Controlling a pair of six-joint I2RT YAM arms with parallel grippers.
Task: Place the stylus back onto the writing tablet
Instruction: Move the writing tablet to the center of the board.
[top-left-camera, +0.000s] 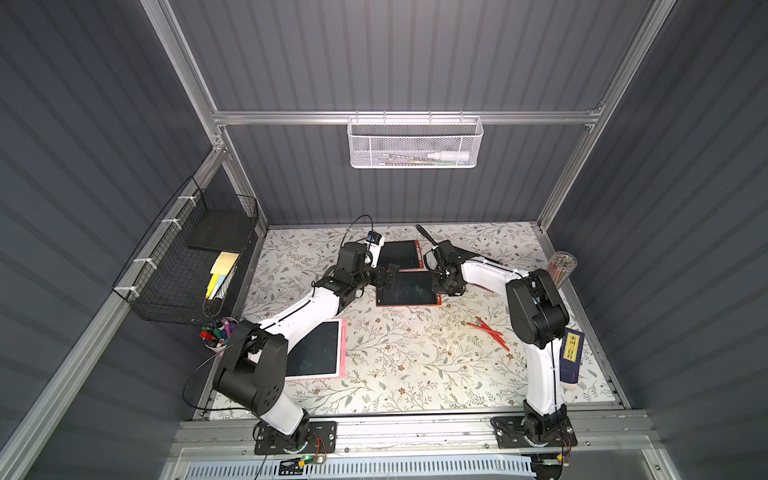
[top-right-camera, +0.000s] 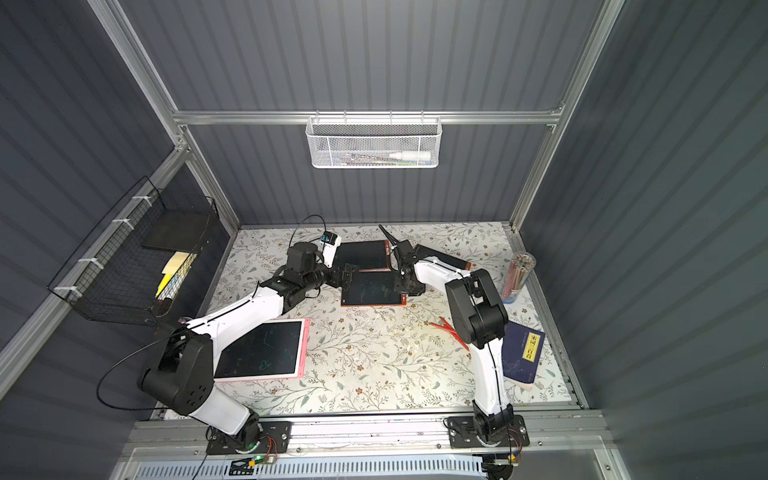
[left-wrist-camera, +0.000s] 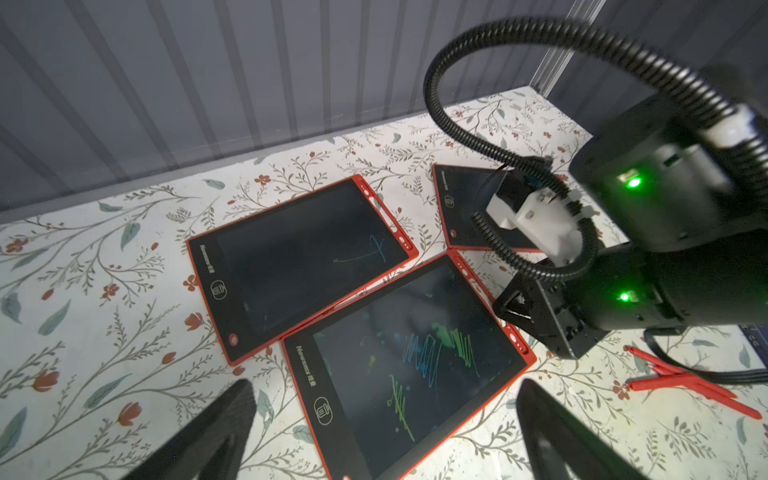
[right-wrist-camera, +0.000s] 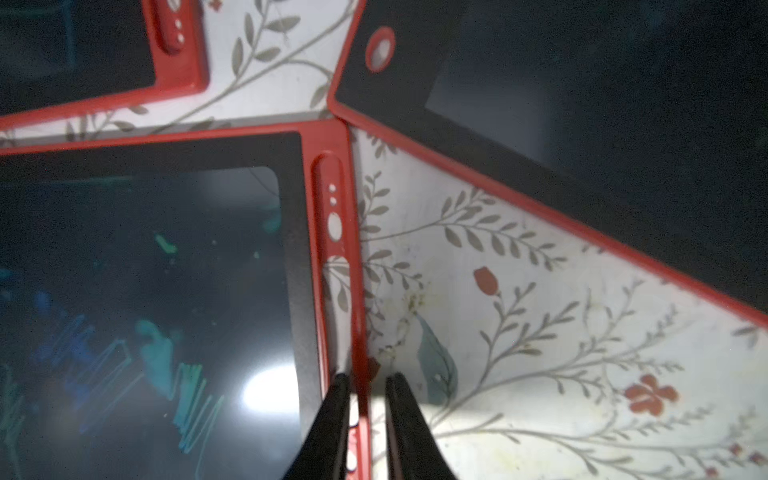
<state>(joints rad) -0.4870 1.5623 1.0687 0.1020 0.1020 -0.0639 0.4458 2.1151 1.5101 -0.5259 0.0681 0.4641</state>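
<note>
Along tablet (right-wrist-camera: 145, 270) pen-slot edge, red frame (right-wrist-camera: 360, 328) sits btwn jaws of rt gripper (right-wrist-camera: 368, 381), nearly closed; can't tell if clamped.

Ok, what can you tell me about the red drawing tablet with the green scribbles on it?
The scribbled writing tablet is a thin plastic-looking slab: red frame, dark screen, green and blue scrawls, a bin button, a stylus groove along one side. It lies flat on the flowery table, and the right gripper straddles its grooved edge.

Both arms reach forward, left hand (left-wrist-camera: 384, 390) spread wide, right hand (right-wrist-camera: 369, 380) with fingers nearly together.
</note>
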